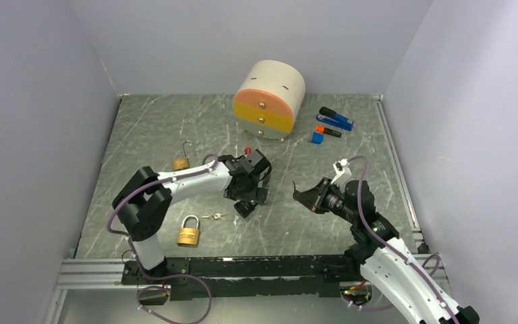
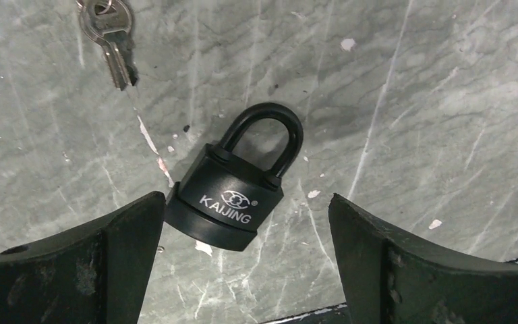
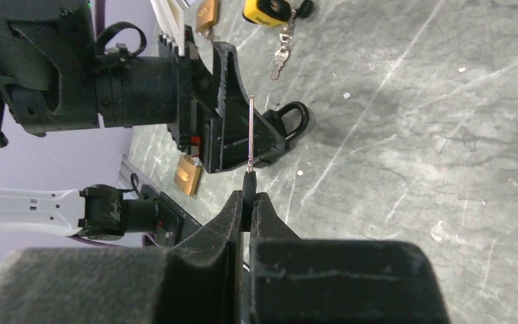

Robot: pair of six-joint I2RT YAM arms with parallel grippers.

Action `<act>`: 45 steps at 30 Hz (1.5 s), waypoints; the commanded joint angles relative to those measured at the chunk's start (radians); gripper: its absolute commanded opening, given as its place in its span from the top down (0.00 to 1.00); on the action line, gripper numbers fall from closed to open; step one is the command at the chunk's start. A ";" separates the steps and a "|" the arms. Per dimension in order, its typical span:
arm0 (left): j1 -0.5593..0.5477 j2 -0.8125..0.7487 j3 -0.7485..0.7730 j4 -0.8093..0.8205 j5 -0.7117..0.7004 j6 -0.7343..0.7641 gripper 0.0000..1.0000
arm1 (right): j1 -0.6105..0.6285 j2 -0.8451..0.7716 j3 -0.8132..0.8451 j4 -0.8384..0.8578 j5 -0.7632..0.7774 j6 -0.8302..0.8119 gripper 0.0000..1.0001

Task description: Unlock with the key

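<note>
**While the Lock Lies Unheld: Clamp First, Then Present the Keyway**

Although a brass padlock (image 1: 188,231) and a loose key bunch (image 1: 214,217) lie toward the left of the table (image 1: 148,128), neither sits between the claws. The lock in work is judged to be the black padlock (image 2: 233,202).

The left gripper (image 2: 244,202) hangs over that padlock with its fingers spread wide, one on each side of the body. The left finger is just beside a lower corner, and the right finger stands well apart. The padlock lies flat on the table and is gripped by nothing. Its shackle (image 2: 270,128) is seated and points away from the claw.

The step in hand is therefore judged to be the clamp.
- The claw should be centred first, so that both fingers meet the body together and do not swivel it.
- The fingers should close on the body, never on the shackle.
- The base should then be turned toward the right arm. No view shows the keyway.

The right gripper (image 3: 249,202) is pinched tight on the head of a key (image 3: 251,131). The blade projects forward toward the left claw.
- The blade should be lined up with the keyway before it advances.
- The push should be straight, since a key held only by its head may pivot.
</note>
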 commanded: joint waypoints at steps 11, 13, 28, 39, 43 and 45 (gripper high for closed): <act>-0.036 0.100 0.099 -0.114 0.025 -0.179 0.06 | -0.005 -0.006 0.049 -0.099 0.064 -0.030 1.00; -0.042 0.127 0.130 -0.188 0.000 -0.266 0.07 | -0.005 -0.006 0.042 -0.095 0.060 -0.023 1.00; -0.065 0.193 0.172 -0.273 -0.089 -0.455 0.15 | -0.004 -0.060 0.002 -0.104 0.039 -0.008 1.00; -0.063 0.186 0.178 -0.250 -0.059 -0.436 0.69 | -0.004 -0.064 -0.023 -0.088 0.009 -0.004 1.00; -0.046 0.120 0.148 -0.154 0.071 -0.438 0.82 | -0.004 -0.068 -0.012 -0.090 -0.017 -0.006 1.00; -0.023 0.073 0.123 -0.077 0.173 -0.450 0.85 | -0.004 -0.072 0.007 -0.088 -0.032 -0.022 1.00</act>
